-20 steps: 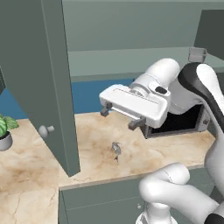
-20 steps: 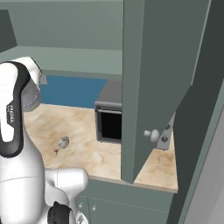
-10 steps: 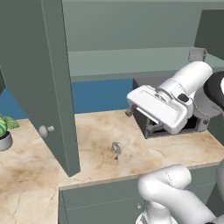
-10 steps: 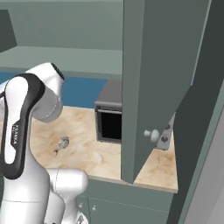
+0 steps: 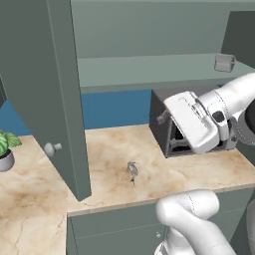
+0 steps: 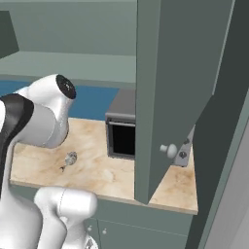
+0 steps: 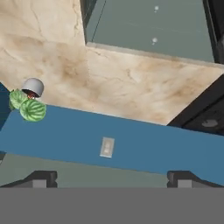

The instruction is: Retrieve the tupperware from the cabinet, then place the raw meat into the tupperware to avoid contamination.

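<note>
The cabinet [image 5: 149, 69] stands with both doors swung open, and the tupperware [image 5: 224, 63] sits on its shelf at the far right end, well above the counter [image 5: 104, 164]. The raw meat [image 5: 132, 169] lies on the counter in front of the blue wall [image 5: 117, 107], left of the microwave [image 5: 172, 134] and apart from it; from the right it shows at [image 6: 71, 157], with the microwave [image 6: 121, 131] behind it to the right. The gripper [image 7: 112, 178] is raised in front of the microwave, touching nothing; its two fingertips [image 7: 40, 178] stand wide apart with nothing between them. The hand view looks at the blue wall with a pale outlet plate [image 7: 106, 146], the counter beyond it, and a potted plant [image 7: 27, 103]. The plant [image 5: 5, 149] stands at the counter's left end, beyond the open left door [image 5: 50, 94].
</note>
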Motion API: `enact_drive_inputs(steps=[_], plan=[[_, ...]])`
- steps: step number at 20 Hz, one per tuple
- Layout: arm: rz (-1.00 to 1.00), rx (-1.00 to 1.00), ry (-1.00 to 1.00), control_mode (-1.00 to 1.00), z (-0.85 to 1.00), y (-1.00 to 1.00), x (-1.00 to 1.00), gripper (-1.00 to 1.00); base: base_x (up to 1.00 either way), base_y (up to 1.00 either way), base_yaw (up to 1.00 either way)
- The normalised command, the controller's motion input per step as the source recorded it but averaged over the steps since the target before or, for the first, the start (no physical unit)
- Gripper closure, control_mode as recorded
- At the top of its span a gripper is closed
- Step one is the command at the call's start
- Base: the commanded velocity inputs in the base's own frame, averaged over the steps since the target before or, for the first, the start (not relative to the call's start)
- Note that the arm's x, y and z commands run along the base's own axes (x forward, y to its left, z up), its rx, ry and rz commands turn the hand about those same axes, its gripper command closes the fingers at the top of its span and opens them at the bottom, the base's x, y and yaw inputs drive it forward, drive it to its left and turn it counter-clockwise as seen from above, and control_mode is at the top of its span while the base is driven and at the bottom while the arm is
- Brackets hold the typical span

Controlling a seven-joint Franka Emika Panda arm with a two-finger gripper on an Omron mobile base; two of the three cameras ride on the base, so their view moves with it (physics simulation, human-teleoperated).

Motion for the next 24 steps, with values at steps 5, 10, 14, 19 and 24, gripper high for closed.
enact_drive_inputs(steps=[5, 10, 14, 19, 24], plan=[[-0.41, -0.04, 0.00, -1.00, -0.19, -0.29, 0.04, -1.00, 0.00, 0.00, 0.00], [-0.42, -0.05, 0.00, -1.00, -0.16, -0.26, 0.05, -1.00, 0.00, 0.00, 0.00], [-0.37, -0.07, 0.04, -1.00, -0.10, -0.29, 0.16, -1.00, 0.00, 0.00, 0.00], [-0.19, -0.05, 0.14, -1.00, -0.04, -0.33, 0.49, -1.00, 0.00, 0.00, 0.00], [-0.11, 0.01, 0.23, -1.00, 0.03, -0.42, 0.49, -1.00, 0.00, 0.00, 0.00]])
